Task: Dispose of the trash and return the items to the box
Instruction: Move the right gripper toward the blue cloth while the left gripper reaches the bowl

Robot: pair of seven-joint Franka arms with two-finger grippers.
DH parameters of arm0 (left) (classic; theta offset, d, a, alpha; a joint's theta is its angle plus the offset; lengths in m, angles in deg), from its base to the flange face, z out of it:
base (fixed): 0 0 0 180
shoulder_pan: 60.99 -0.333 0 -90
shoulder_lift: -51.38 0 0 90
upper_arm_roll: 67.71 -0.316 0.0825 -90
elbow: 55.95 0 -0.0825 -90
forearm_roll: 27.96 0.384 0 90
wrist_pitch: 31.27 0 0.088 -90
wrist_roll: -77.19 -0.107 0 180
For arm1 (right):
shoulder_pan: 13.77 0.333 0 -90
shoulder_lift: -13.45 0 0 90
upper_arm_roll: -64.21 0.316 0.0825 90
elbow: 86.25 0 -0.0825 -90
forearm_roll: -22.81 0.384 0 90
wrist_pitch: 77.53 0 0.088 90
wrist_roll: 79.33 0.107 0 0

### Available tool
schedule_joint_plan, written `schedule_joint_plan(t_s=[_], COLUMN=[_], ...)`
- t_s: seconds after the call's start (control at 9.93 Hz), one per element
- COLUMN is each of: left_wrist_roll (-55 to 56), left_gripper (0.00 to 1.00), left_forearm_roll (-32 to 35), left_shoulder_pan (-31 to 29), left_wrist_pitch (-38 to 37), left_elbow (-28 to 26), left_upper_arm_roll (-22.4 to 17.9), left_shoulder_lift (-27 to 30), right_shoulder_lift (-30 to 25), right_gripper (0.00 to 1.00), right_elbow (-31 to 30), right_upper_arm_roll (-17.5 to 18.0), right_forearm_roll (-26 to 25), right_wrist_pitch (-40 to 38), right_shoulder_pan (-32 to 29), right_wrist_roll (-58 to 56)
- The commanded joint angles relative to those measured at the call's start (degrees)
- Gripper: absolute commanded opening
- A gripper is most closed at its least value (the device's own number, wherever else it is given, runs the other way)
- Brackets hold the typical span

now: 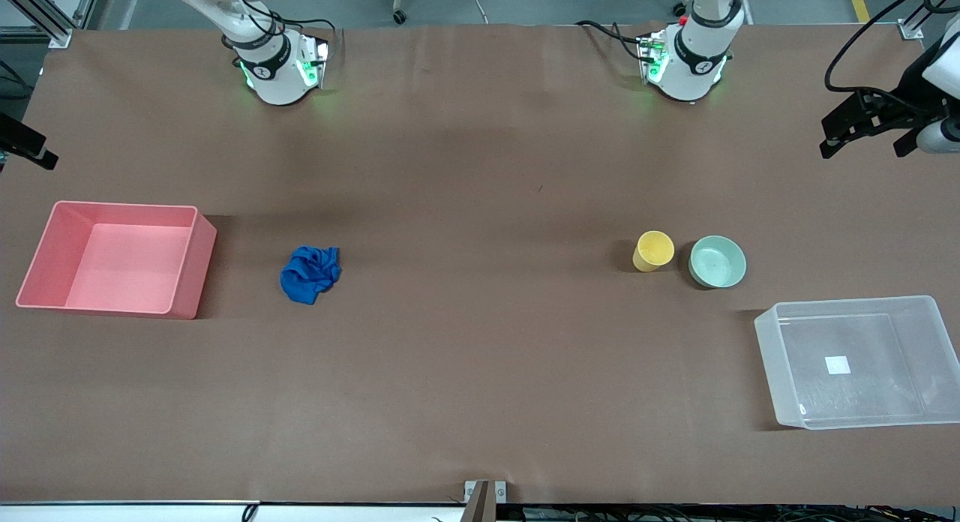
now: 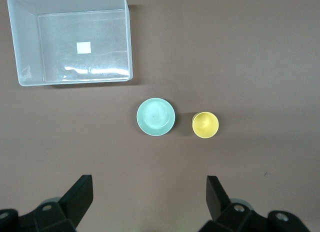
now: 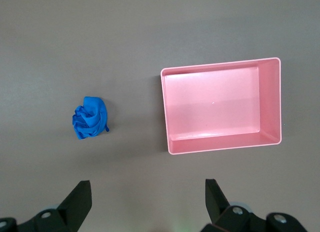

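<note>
Lying crumpled on the brown table point(image 1: 480, 372), the wad of blue cloth point(image 1: 310, 274) sits just toward the middle from the pink bin point(image 1: 184, 282), at about three o'clock of it in the front view, and apart from it. Toward the left arm's end, the yellow cup point(image 1: 653, 250) stands upright with the mint-green bowl point(image 1: 718, 262) just beside it at its three o'clock, a narrow gap between them. The clear plastic tub point(image 1: 769, 357), a white square label point(image 1: 838, 365) on its floor, rests at about five o'clock from the bowl, nearer the front camera. The left gripper point(image 2: 150, 192) hangs high over the table near its end's edge, fingers point(image 2: 80, 194) spread wide and holding nothing, looking down on cup, bowl and tub. The right gripper point(image 3: 148, 194) likewise hangs high with fingers point(image 3: 79, 197) released and empty, above the cloth and pink bin. Both arms wait.
</note>
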Motion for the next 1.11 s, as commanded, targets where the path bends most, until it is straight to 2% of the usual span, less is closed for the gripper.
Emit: schedule_joint_plan(t_s=[0.0,0.3,0.4,0.5,0.7,0.81,1.01], left_wrist_roll=[-0.26,-0.87,-0.87,-0.87,-0.87,-1.05,-1.13], left_gripper=[1.0,1.0,1.0,1.0,1.0,1.0,1.0], left_forearm_roll=[-0.78,-0.34,-0.43,-0.17,-0.08,-0.16,-0.16], left_shoulder_pan=[-0.1,-0.01,-0.19,-0.19,-2.02,-2.12,-3.53], left_wrist_pitch=[0.84,0.93,1.8,3.9,8.28,12.05,22.49], left_elbow=[-1.43,-0.03,0.15,-0.11,-2.38,-5.62,-16.14], left_upper_arm_roll=[-0.03,-0.03,-0.03,-0.12,-0.04,-0.03,-0.03], left_shoulder_lift=[-0.45,-2.2,-2.74,-3.78,-6.86,-7.65,-7.66], right_shoulder_lift=[-1.41,-1.15,-1.15,-0.45,2.62,3.67,7.35], right_gripper=[1.0,1.0,1.0,1.0,1.0,1.0,1.0], right_elbow=[-1.55,-1.28,-1.8,-2.24,-9.41,-14.76,-26.45], right_upper_arm_roll=[0.06,0.24,0.58,2.33,7.07,10.14,15.94], right_forearm_roll=[0.9,0.99,0.91,0.64,0.38,0.38,0.29], right_wrist_pitch=[0.45,-0.08,-2.43,-1.67,5.94,12.42,29.88], right_shoulder_pan=[-0.09,0.08,1.82,2.89,3.07,3.07,3.51], right_wrist_roll=[-0.32,-1.28,-3.46,-3.14,1.07,3.26,8.18])
